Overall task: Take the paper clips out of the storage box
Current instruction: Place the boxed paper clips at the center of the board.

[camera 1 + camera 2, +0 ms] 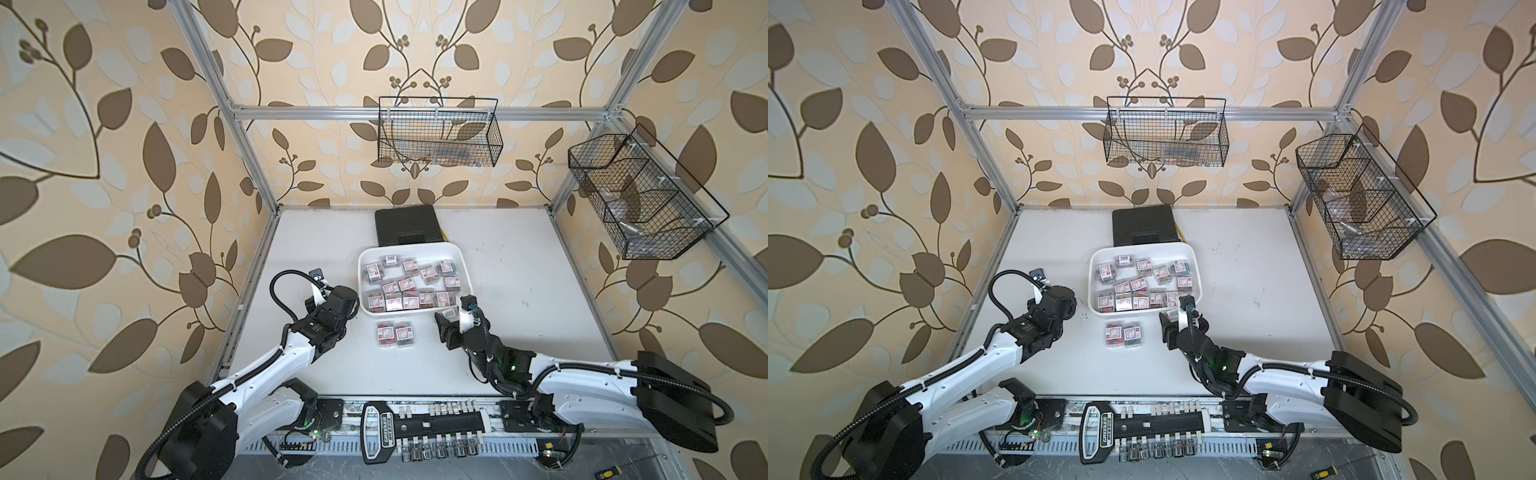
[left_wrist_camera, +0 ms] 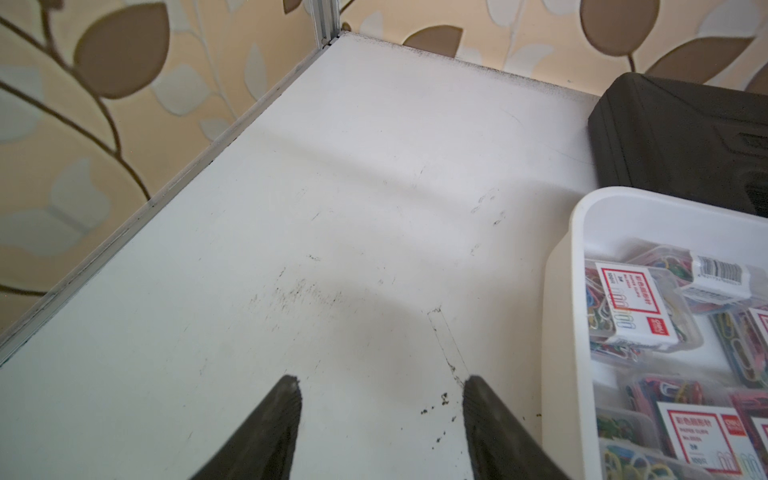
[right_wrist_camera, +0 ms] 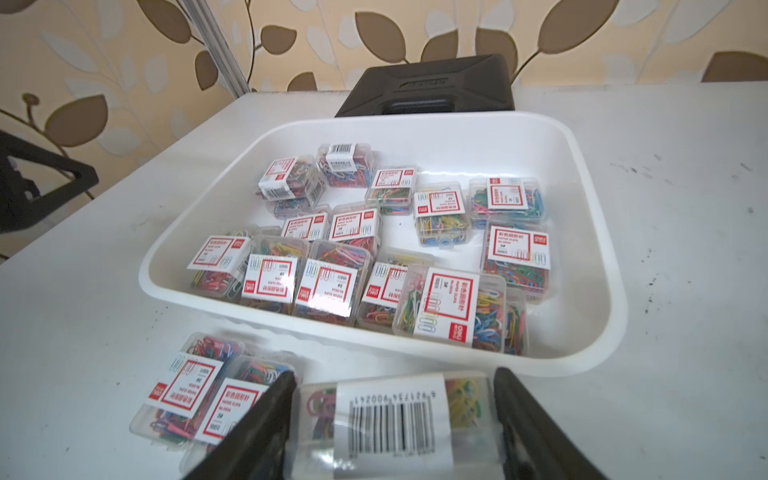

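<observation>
**A:** Fingers first: how does the left gripper [image 2: 382, 388] stand?

**B:** Parted about halfway, black tips with nothing between them. It hangs over the scuffed white table [image 2: 332, 187], just beside the left wall of the large shallow white plastic storage box [image 3: 415, 133] with rounded corners.

**A:** And moving right from there?

**B:** Two small clear plastic rectangular boxes of multicoloured paper clips [image 1: 385, 332] lie side by side on the table, edges meeting, just outside the storage box's near rim. Inside the storage box lie over a dozen more boxes [image 3: 449, 307]. Their white labels edged red mostly face up (a couple show a barcode instead), and some lean on each other.

**A:** What's behind it?

**B:** A black hard plastic case with a handle recess [image 1: 405, 226], flat on the table against the far rim. Whether the two touch I cannot tell.

**A:** The right gripper [image 3: 395, 374]?

**B:** Its black fingers are clamped on one more clear box of clips [image 3: 390, 428], barcode label towards the wrist camera. In both top views that box is outside the storage box, just beyond its near right corner. Whether it rests on the table I cannot tell.

**A:** Further right?

**B:** More white table, then a black wire basket [image 1: 640, 199] hung on the aluminium frame
</observation>
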Motion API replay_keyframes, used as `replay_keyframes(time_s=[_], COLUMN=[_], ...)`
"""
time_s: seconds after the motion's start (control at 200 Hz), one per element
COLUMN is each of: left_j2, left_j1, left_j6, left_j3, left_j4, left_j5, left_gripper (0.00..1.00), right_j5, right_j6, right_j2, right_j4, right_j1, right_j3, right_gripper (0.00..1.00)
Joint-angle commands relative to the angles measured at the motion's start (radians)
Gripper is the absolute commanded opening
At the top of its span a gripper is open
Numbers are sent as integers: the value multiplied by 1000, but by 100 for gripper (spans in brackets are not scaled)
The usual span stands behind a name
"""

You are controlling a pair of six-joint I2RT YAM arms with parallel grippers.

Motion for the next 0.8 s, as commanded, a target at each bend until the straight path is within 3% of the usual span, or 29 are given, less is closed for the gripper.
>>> replay_keyframes(time_s=[0.0, 0.125, 0.45, 0.68, 0.795], left_j2=[-11, -11, -16, -18, -19], left_j1=[5, 6, 5, 6, 7], left_j6=[3, 3, 4, 2, 1], left_j3=[-2, -2, -6, -6, -8], left_j4=[20, 19, 21, 21, 22], left_j5=[-19, -18, -16, -15, -16], left_gripper=[64, 64, 64, 64, 64], right_j5=[-57, -131, -144, -80, -29], right_j6=[6, -27, -98, -81, -45], right_j2=[36, 118, 421, 444, 393], right_j4=[201, 363, 644, 649, 531], right_j1=[22, 33, 63, 77, 78], right_j3=[-19, -53, -57, -87, -77], right_gripper=[54, 54, 53, 55, 55])
